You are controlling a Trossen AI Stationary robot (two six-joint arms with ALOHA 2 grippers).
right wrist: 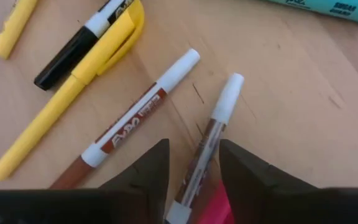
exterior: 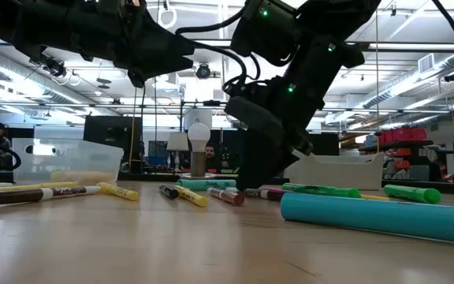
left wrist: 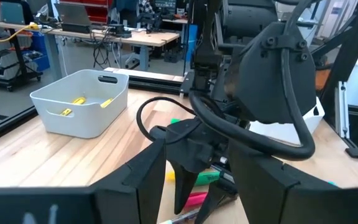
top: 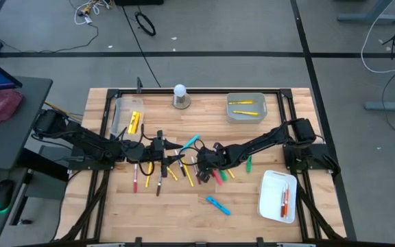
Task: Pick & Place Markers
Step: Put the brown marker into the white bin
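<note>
Right gripper (right wrist: 192,163) is down at the tabletop (right wrist: 303,124) in the marker pile. Fingers (right wrist: 148,171) are narrowed around a white-capped brown marker (right wrist: 211,140) that lies between them; can't tell if the pads touch it yet. A second brown marker (right wrist: 132,121) lies just outside one finger, a yellow marker (right wrist: 73,87) and a black marker (right wrist: 79,43) beyond it. Left gripper (top: 158,145) hovers near the pile, fingers partly open, holding nothing.

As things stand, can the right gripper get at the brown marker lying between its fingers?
Probably yes: the right gripper straddles the brown marker, a finger on each side, nothing lying across it. A second brown marker lies close beside it.
</note>
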